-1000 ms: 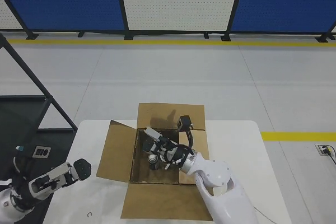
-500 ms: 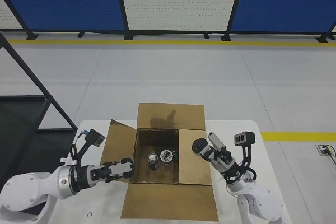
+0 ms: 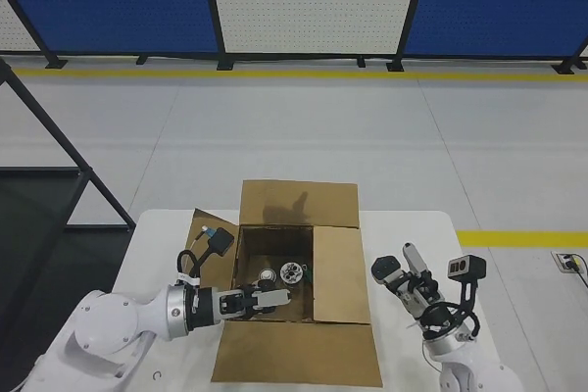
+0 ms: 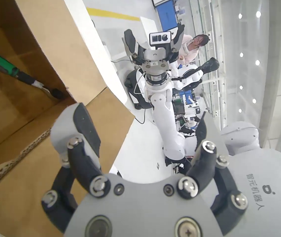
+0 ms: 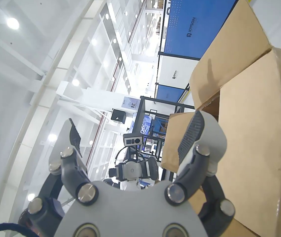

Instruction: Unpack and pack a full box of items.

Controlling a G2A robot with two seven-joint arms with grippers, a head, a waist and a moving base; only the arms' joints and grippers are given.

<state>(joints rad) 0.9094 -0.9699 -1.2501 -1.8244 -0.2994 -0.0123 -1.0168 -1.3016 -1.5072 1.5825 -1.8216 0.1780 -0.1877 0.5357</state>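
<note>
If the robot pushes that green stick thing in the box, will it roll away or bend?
The green tool looks round and long, so it would probably roll a little. It lies flat on the floor of the box with its dark tip in a corner, so the wall would likely stop it. It looks straight and stiff, so it probably won't bend.

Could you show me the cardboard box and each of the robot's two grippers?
cardboard box (image 3: 299,203), top view, on its far flap.
left gripper (image 4: 142,115), left wrist view, midway between its open fingertips.
right gripper (image 5: 135,118), right wrist view, midway between its open fingertips.
</note>
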